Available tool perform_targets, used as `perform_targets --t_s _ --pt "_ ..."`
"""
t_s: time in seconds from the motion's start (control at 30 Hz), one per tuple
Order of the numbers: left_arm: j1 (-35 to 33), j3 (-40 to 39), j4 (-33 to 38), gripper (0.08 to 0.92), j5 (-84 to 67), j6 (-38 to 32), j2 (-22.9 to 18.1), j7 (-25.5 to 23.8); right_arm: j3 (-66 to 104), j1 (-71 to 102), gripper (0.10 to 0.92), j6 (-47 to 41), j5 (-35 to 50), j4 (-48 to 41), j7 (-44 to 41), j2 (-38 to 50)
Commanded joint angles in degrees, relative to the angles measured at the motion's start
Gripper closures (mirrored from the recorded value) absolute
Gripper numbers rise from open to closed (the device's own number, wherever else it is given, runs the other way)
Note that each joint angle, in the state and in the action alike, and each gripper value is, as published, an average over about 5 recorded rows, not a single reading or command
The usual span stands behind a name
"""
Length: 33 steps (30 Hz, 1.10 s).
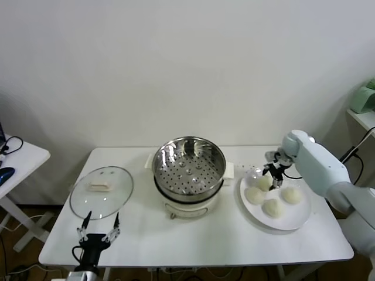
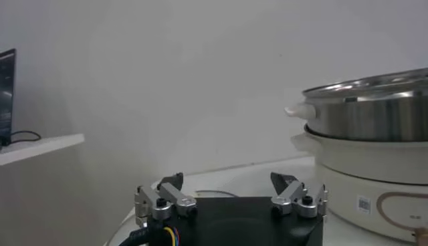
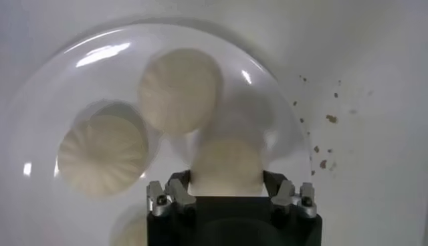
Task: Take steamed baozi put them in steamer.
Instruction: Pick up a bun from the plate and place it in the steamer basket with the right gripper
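Right gripper (image 3: 226, 188) seemingly straddles one baozi (image 3: 226, 166) on the plate (image 1: 296, 220).

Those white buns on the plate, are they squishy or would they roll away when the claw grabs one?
The steamed baozi look soft and puffy with pleated tops, so probably squishy and light; a hard squeeze might dent one. They sit flat on the plate, so rolling seems unlikely. The right gripper straddles the bun nearest the steamer, fingers open.

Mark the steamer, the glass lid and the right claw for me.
steamer (image 1: 188, 170): head view, on the perforated tray inside.
glass lid (image 1: 120, 190): head view, on bare glass right of its handle.
right claw (image 3: 227, 190): right wrist view, midway between fingertips, around a baozi on the plate.
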<state>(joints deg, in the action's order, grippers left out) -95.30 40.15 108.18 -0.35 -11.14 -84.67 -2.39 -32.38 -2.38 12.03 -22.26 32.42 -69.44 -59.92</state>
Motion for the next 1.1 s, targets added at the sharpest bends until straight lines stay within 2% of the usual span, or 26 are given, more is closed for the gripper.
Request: perform_targets --t_s 0.03,0.4,0.6,0.87,1.1 --pt "-0.1 0.0 0.3 0.177 0.1 0.1 0.0 0.0 -4.1 -4.9 0.301 0.7 3.5 6.5 -0.6 2.4" --pt "0.0 -0.5 0.7 0.177 0.7 1.8 -0.1 0.9 -23.0 -26.8 0.304 4.0 12.2 31.3 -2.0 7.6" --pt "0.1 -0.8 1.3 0.177 1.4 2.2 -0.2 0.9 -26.2 -34.4 0.304 6.9 9.8 39.4 -3.0 4.3" --pt "0.1 -0.9 1.6 0.177 1.7 2.2 -0.4 1.0 -25.4 -30.8 0.304 10.3 0.5 44.3 -2.6 -4.2" --pt "-0.5 -1.0 1.0 0.177 1.7 1.9 -0.1 1.1 -25.1 -24.1 0.304 12.3 -5.1 37.9 -1.4 -13.9"
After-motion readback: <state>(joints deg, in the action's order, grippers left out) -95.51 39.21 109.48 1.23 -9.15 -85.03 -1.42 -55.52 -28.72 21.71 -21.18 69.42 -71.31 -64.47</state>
